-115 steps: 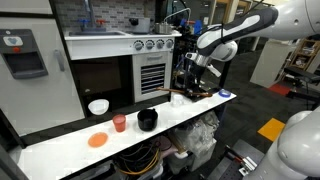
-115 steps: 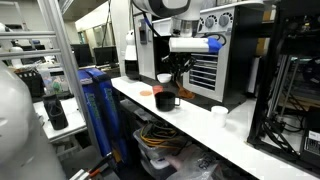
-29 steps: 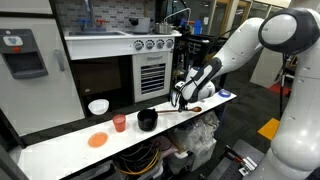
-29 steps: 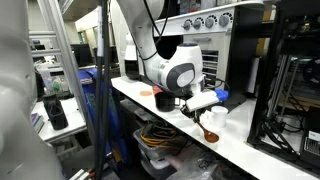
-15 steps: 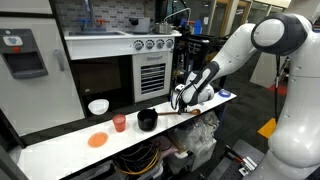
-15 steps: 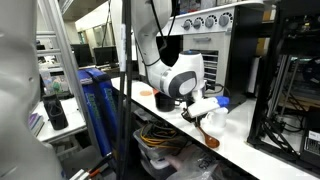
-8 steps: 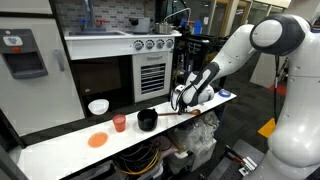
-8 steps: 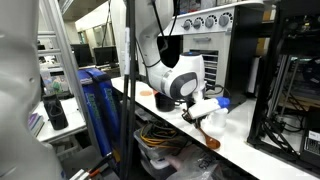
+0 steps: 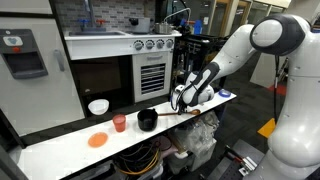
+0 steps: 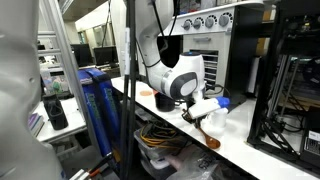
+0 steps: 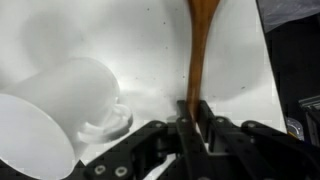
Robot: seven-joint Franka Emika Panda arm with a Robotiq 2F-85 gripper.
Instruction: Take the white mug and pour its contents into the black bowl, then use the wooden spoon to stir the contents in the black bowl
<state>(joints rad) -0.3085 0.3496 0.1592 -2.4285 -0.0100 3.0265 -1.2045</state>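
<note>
The gripper [image 11: 190, 108] is clamped on the slim light-brown wooden spoon [image 11: 198, 50], its two black fingers [image 11: 214, 128] pressed against the lower part of the long straight handle. In the wrist view the handle runs straight away from the gripper over the white surface [image 11: 150, 45], and its far end is cut off by the edge of the picture. In an exterior view the spoon's rounded brown head [image 10: 211, 141] hangs below the gripper [image 10: 201, 108], near the front edge of the surface.

The small plain white mug [image 11: 60, 100] sits close beside the gripper, and its handle [image 11: 108, 120] points toward the fingers without touching them. Whether anything is inside it cannot be made out. In an exterior view the mug [image 10: 217, 119] shows as a white shape right next to the spoon handle.

The small round matte black bowl [image 9: 147, 120] stands on the long white surface [image 9: 60, 148], apart from the gripper [image 9: 182, 99]. Beyond the bowl on the side away from the gripper comes an orange-red cup [image 9: 119, 123], then a flat orange disc [image 9: 97, 140]. A wider white bowl-shaped vessel [image 9: 98, 106] sits further back. The end of the spoon's handle reaches the black bowl.
</note>
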